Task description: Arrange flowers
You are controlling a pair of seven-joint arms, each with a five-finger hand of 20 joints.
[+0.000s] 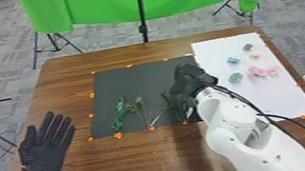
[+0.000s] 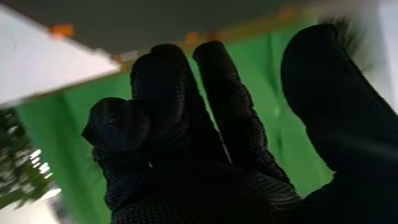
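In the head view my right hand (image 1: 187, 85) is over the right part of the dark mat (image 1: 130, 82), beside the white sheet. Its glove (image 2: 240, 150) in the right wrist view has extended fingers, one bent more, the thumb apart, and nothing visibly held. Left of this hand lie a leafy green stem (image 1: 120, 115) and a thinner stem (image 1: 141, 108); another dark stem (image 1: 168, 102) is close beside the hand, contact unclear. Blue (image 1: 233, 60), green (image 1: 236, 77) and pink (image 1: 257, 71) flower heads rest on the white sheet (image 1: 232, 99). My left hand (image 1: 42, 151) is open at the table's left side.
Orange markers run along the mat's edges on the brown table (image 1: 127, 164). A grey piece (image 1: 248, 47) and a peach one (image 1: 255, 55) are farther back on the sheet. Behind the table hangs a green cloth (image 1: 98, 4) with a dark stand.
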